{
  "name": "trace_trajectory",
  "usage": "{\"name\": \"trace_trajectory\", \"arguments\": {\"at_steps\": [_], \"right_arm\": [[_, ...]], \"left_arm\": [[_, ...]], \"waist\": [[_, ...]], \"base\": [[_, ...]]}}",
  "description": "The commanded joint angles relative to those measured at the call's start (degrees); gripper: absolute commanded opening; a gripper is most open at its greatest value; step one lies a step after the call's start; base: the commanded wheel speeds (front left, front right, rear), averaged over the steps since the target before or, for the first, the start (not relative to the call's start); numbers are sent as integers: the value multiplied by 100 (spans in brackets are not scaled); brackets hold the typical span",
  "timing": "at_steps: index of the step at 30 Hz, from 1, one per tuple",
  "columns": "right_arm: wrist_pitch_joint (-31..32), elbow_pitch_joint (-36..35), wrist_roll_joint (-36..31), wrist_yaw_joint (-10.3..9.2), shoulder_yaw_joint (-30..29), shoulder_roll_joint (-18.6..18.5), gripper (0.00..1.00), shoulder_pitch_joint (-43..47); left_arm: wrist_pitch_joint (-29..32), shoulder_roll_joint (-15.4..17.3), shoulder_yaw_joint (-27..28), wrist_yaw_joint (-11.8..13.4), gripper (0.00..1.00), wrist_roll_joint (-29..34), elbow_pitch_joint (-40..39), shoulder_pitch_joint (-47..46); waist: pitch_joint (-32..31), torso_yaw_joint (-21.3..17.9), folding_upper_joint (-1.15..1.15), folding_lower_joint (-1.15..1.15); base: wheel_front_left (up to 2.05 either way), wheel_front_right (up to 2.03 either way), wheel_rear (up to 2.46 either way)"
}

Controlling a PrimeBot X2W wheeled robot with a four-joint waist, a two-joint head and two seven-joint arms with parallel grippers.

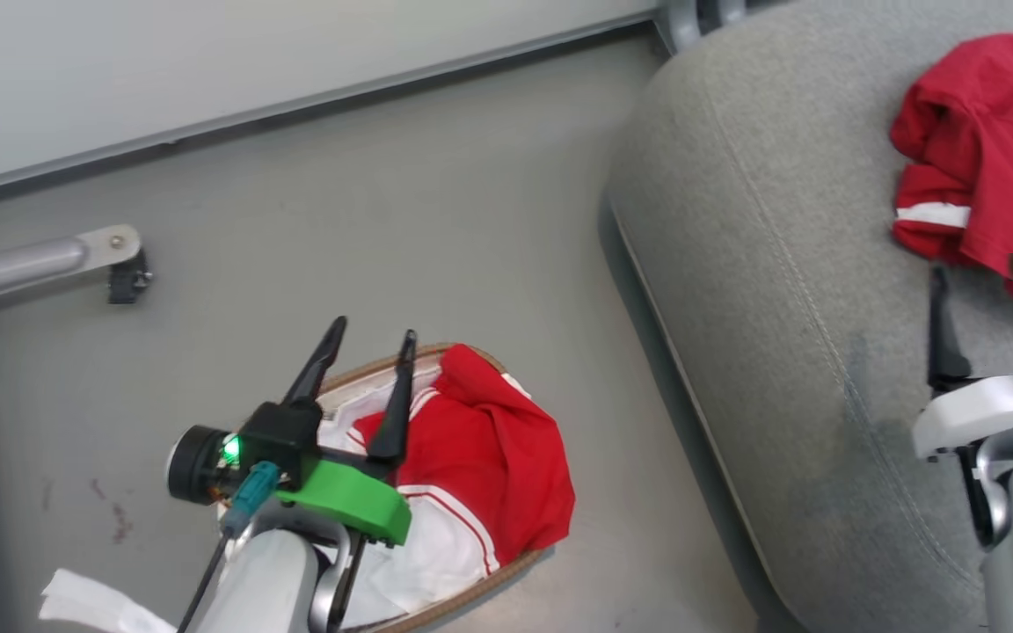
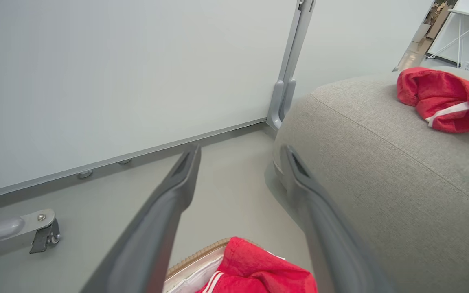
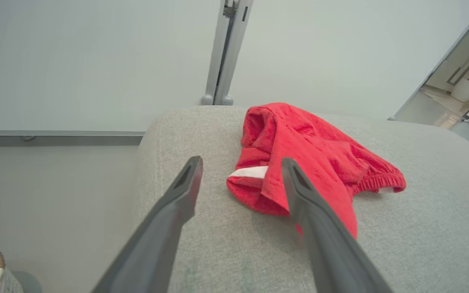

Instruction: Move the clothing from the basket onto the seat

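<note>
R pincer [image 1: 977, 272] open, empty by red shorts [image 1: 990, 114] lying on grey seat [image 1: 779, 264]; L pincer [image 1: 374, 330] spread wide above basket [image 1: 366, 365], prob lining up 2nd red garment [image 1: 489, 457]

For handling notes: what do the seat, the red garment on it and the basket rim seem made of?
Seat: grey woven upholstery fabric, matte; coarse weave and a stitched seam show.
Red garment: soft, slightly textured cloth, probably sports knit; it lies crumpled in folds.
Basket rim: brown braided fibre, perhaps wicker; the plaited pattern shows.

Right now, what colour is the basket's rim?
Brown, woven; the basket rim shows best in the head view.
</note>
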Motion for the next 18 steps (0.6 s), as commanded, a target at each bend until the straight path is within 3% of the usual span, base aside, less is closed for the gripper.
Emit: {"name": "trace_trajectory", "arguments": {"at_steps": [1, 18], "right_arm": [[-1, -58, 35, -8, 138, 54, 100, 101], [-1, -18, 424, -8, 1132, 429, 100, 187]], "left_arm": [[3, -10, 122, 43, 100, 41, -12, 132], [3, -64, 1601, 210, 100, 211, 332, 650]], "waist": [[-327, 360, 0, 0], [-952, 1205, 0, 0]], "base": [[0, 0, 0], [0, 0, 0]]}}
